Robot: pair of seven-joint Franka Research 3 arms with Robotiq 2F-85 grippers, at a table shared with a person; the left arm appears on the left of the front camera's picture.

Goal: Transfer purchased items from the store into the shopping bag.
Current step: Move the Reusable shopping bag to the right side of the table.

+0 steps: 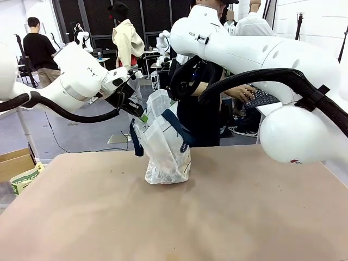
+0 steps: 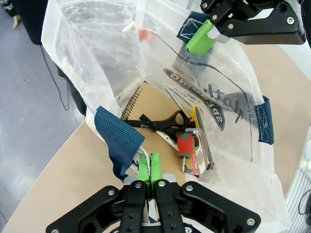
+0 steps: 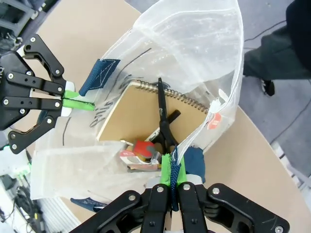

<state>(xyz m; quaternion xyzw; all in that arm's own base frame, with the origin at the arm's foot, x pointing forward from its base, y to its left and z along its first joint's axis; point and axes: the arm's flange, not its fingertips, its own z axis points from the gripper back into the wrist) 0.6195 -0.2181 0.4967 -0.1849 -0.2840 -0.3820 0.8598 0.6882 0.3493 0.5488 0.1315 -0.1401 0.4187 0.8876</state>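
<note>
The translucent shopping bag (image 1: 168,155) stands on the table, held open from above. My left gripper (image 1: 140,112) (image 2: 149,170) is shut on its near rim beside a navy strap (image 2: 116,138). My right gripper (image 3: 172,174) (image 2: 206,38) is shut on the opposite rim at the other strap. Purchased items lie at the bag's bottom: a brown spiral notebook (image 3: 141,116), black scissors (image 2: 160,124), a red-handled tool (image 2: 185,144) and small packs. The store is out of view.
A person in dark clothes (image 1: 204,117) stands right behind the bag at the table's far edge, one hand (image 1: 242,92) under my right arm. A cardboard box (image 1: 13,163) and a green-white pack (image 1: 24,179) sit off the table's left side.
</note>
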